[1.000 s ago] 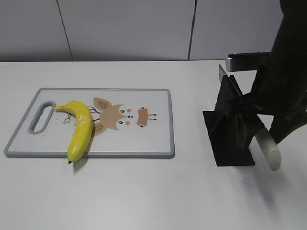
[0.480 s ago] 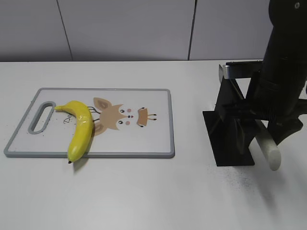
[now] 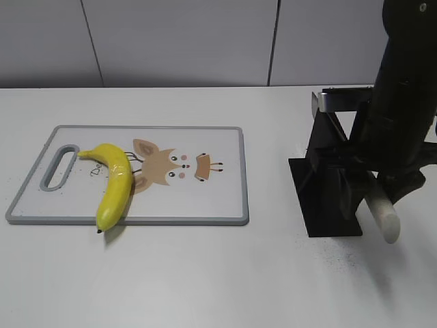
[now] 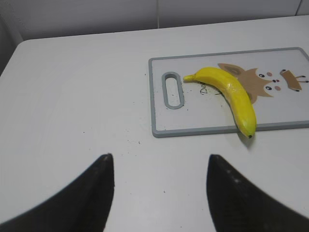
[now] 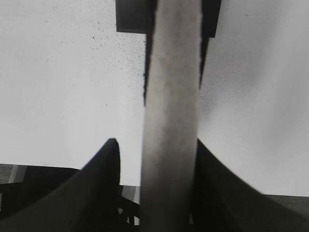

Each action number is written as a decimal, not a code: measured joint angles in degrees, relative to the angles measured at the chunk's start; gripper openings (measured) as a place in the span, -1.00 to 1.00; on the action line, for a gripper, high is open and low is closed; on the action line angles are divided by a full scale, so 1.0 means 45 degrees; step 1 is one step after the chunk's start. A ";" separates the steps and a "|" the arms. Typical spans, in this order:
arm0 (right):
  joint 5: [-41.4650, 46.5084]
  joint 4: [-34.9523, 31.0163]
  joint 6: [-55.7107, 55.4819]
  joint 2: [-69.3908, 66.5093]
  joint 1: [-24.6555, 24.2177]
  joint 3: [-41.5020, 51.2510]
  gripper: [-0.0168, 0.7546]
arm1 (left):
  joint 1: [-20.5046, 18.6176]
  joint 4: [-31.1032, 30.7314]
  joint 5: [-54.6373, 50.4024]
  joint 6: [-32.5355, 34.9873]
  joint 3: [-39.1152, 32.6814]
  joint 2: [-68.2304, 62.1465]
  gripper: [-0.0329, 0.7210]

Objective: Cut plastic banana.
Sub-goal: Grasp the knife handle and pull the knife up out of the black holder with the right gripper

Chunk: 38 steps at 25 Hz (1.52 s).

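Note:
The plastic banana [image 3: 115, 184] is glossy yellow and whole. It lies on the left part of the cutting board [image 3: 205, 198], with its dark tip over the front edge. It also shows in the left wrist view [image 4: 231, 94]. A knife with a pale grey handle [image 3: 382, 212] sits tilted in a black stand [image 3: 328, 198]. My right gripper [image 5: 155, 140] straddles that handle [image 5: 171, 96]; one finger lies against it and the other stands a little apart. My left gripper [image 4: 157, 155] is open and empty above bare table, left of the board [image 4: 159, 96].
The board has a cartoon animal print and a handle slot [image 3: 60, 166] at its left end. A metal part of the knife [image 3: 341, 101] sticks out at the top of the stand. A grey wall runs along the back of the white table [image 3: 205, 273].
My right arm has barely moved over the stand, but the gripper has closed partway around the knife handle. The banana, board and left gripper have not moved.

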State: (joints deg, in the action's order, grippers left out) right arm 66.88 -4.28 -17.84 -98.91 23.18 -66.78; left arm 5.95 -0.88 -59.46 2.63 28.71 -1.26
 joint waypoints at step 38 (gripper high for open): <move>0.0330 0.0217 -0.0173 0.1174 0.0000 0.0000 -0.49 | 0.0000 0.0000 0.0000 0.0006 0.0000 0.0000 0.63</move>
State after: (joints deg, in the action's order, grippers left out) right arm 68.36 -3.30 -18.62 -93.63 23.18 -66.78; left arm 5.95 -0.88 -59.46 2.66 28.71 -1.26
